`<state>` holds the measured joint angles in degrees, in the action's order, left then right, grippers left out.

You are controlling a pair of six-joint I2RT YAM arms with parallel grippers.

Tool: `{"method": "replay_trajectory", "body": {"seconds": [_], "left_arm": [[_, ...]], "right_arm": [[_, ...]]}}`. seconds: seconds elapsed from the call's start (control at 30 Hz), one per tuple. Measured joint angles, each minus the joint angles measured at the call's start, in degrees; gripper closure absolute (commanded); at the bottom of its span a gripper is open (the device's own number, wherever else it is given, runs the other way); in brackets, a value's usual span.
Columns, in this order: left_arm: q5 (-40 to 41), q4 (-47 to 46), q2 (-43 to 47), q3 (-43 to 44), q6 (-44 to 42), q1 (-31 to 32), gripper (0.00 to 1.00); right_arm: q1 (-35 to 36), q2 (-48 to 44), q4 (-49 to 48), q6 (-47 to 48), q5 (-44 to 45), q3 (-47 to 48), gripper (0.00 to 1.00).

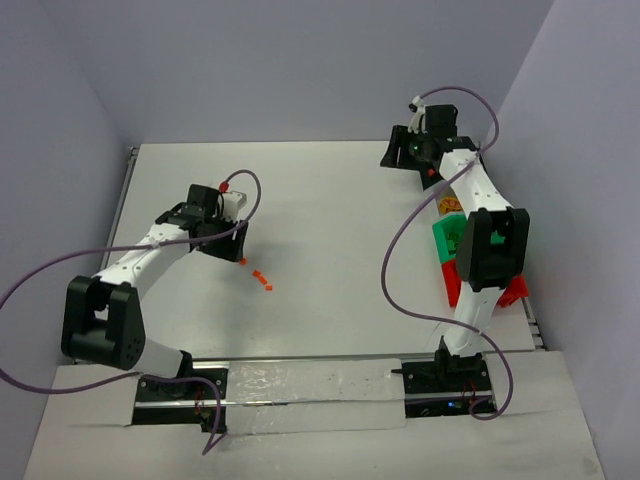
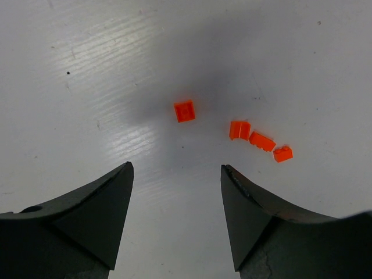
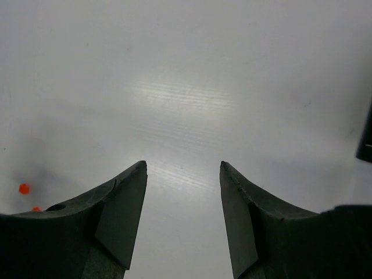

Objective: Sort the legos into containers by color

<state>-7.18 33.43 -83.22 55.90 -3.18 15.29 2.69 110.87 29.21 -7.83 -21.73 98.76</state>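
Several small orange legos lie on the white table: one square brick (image 2: 185,111) alone, three more (image 2: 262,141) in a short row to its right. In the top view they trail (image 1: 257,273) just below my left gripper (image 1: 238,243). That left gripper (image 2: 177,168) hovers over bare table near the square brick, open and with nothing in it. My right gripper (image 1: 395,155) is stretched to the far right of the table; in its wrist view the right gripper (image 3: 183,165) is open and empty above bare table. The containers sit under the right arm; a green bin (image 1: 445,240) and a red bin (image 1: 452,285) show, the others are partly hidden.
Orange and yellow bits (image 1: 452,207) show in a bin beside the right forearm. Two orange specks (image 3: 24,188) lie at the left edge of the right wrist view. Purple cables loop off both arms. Walls close the table at the back and sides.
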Motion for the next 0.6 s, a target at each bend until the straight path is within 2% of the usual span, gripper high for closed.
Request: {"method": "replay_trajectory", "body": {"seconds": [0.37, 0.6], "left_arm": [[-0.08, -0.35, -8.29, 0.71, 1.10, 5.96, 0.37], [2.29, -0.63, -12.63, 4.03, 2.39, 6.36, 0.43]], "right_arm": [[1.30, -0.37, -0.44, -1.87, -3.57, -7.19, 0.39], [1.30, -1.04, -0.50, -2.21, -4.57, -8.70, 0.39]]}}
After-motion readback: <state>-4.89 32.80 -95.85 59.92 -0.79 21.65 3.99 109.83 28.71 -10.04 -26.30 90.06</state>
